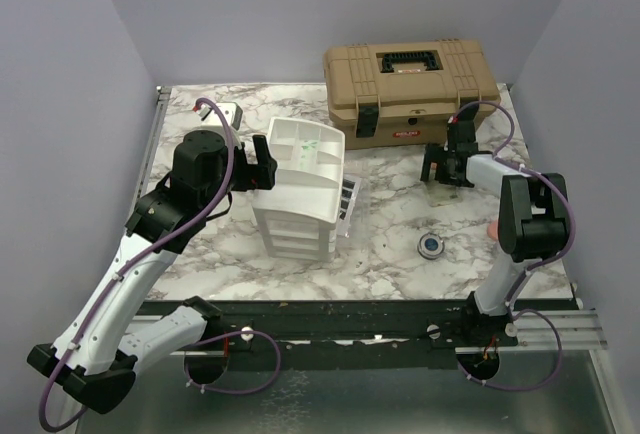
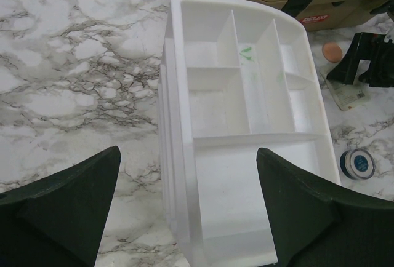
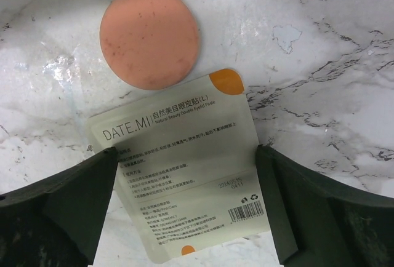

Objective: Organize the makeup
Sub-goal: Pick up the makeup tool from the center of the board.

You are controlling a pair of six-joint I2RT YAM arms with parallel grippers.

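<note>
My right gripper [image 1: 445, 169] [image 3: 186, 151] is open, low over the table, its fingers on either side of a pale flat sachet [image 3: 178, 168] printed "DATE.MI". A salmon round disc [image 3: 149, 36] lies just beyond the sachet; it also shows in the left wrist view [image 2: 332, 50]. A round blue-centred compact [image 1: 430, 245] [image 2: 357, 163] lies on the marble nearer the front. A clear palette with dark pans [image 1: 347, 199] leans against the white drawer unit [image 1: 300, 189]. My left gripper [image 1: 262, 162] [image 2: 188, 156] is open and empty above the unit's divided top tray [image 2: 246, 141].
A tan toolbox [image 1: 410, 79] stands shut at the back right. A small white object [image 1: 225, 114] sits at the back left. Something pink [image 1: 493, 226] shows beside the right arm. Green smears [image 2: 246, 53] mark one tray compartment.
</note>
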